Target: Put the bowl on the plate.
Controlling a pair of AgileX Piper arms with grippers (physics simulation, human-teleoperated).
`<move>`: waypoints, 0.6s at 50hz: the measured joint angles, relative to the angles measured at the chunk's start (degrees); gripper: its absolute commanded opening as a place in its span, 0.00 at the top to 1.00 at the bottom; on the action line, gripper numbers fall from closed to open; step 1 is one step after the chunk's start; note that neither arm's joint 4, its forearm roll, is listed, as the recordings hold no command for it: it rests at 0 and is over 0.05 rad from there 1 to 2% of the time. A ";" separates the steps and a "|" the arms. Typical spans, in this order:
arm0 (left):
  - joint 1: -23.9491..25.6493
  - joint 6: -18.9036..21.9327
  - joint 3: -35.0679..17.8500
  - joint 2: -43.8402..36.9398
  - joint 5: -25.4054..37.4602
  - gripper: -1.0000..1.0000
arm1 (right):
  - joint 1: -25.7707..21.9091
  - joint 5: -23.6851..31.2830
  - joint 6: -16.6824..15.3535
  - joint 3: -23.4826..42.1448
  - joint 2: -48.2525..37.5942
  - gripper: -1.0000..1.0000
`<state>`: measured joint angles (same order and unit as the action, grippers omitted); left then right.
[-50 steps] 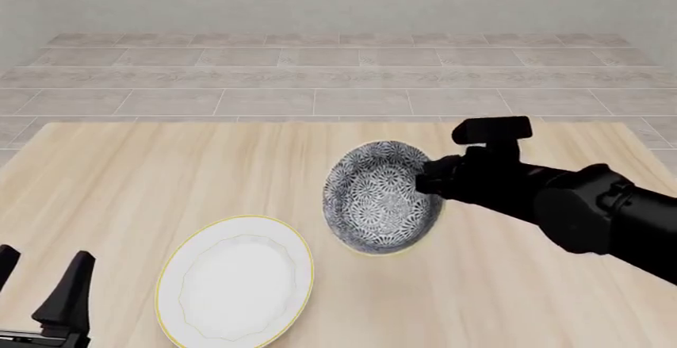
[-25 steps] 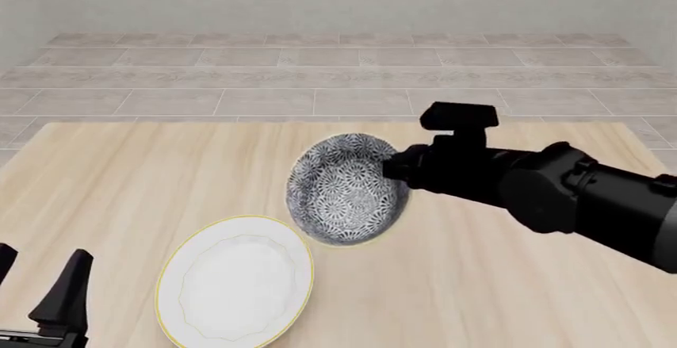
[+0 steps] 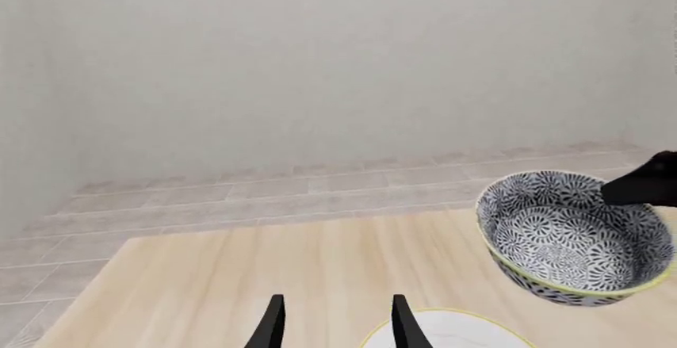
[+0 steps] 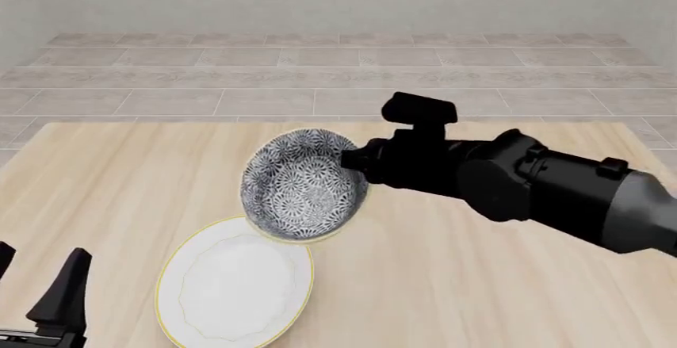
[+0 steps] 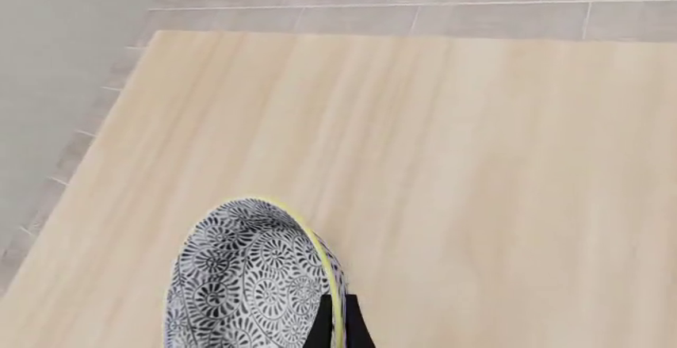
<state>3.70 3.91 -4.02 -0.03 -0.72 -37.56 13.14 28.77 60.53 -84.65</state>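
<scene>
The dark floral bowl [image 4: 301, 183] hangs tilted in the air, its opening turned toward the camera, its lower edge over the far rim of the plate [image 4: 235, 280]. My right gripper [image 4: 354, 164] is shut on the bowl's right rim. The right wrist view shows the bowl [image 5: 254, 284] edge-on with the gripper [image 5: 336, 326] pinching its yellowish rim. The white plate with its gold rim lies flat at the table's front left. My left gripper [image 4: 37, 284] stands open, low at the front left corner, holding nothing. From the left wrist I see the bowl [image 3: 573, 237] and a sliver of the plate [image 3: 449, 332].
The wooden table [image 4: 497, 284] stretches to a grey tiled floor [image 4: 317, 78] beyond its far edge. The black right arm [image 4: 529, 185] crosses above the table's right half.
My right gripper has carried the bowl leftward and a little farther back, from right of the plate to above the plate's far rim. The left gripper has stayed put.
</scene>
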 measured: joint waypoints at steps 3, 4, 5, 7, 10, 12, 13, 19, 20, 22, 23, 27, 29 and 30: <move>0.00 0.01 -0.07 0.00 0.02 0.00 | -0.45 -0.10 0.75 0.59 -0.75 1.00; 0.00 0.01 -0.10 0.00 0.03 0.00 | -0.58 -0.14 0.98 0.77 -0.99 1.00; 0.00 0.00 -0.13 0.00 0.05 0.00 | -0.71 -0.20 1.21 0.94 -1.25 1.00; 0.01 -0.01 -0.20 0.01 0.07 0.00 | -0.95 -0.35 1.69 1.26 -1.78 1.00; 0.03 -0.04 -0.32 0.01 0.12 0.00 | -1.31 -0.68 2.40 1.67 -2.58 1.00; 0.04 -0.07 -0.41 0.01 0.16 0.00 | -1.53 -0.94 2.82 1.91 -3.13 1.00; 0.04 -0.08 -0.45 0.01 0.18 0.00 | -1.62 -1.06 3.00 2.02 -3.39 1.00; 0.09 -0.17 -0.72 0.02 0.38 0.00 | -1.94 -1.85 4.05 2.75 -5.00 1.00; 0.10 -0.18 -0.76 0.02 0.41 0.00 | -1.98 -1.99 4.23 2.86 -5.26 1.00; 0.14 -0.21 -0.85 0.02 0.49 0.00 | -2.05 -2.24 4.54 3.08 -5.76 1.00; 0.16 -0.22 -0.89 0.02 0.53 0.00 | -2.08 -2.35 4.67 3.20 -6.00 1.00; 0.23 -0.25 -1.04 0.02 0.67 0.00 | -2.18 -2.71 5.13 3.68 -6.81 1.00; 0.26 -0.26 -1.11 0.02 0.72 0.00 | -2.20 -2.89 5.30 3.94 -7.20 1.00; 0.28 -0.26 -1.14 0.02 0.75 0.00 | -2.21 -2.97 5.38 4.06 -7.39 1.00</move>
<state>3.98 3.65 -5.16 -0.01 0.03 -39.77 10.17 34.15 64.59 -92.05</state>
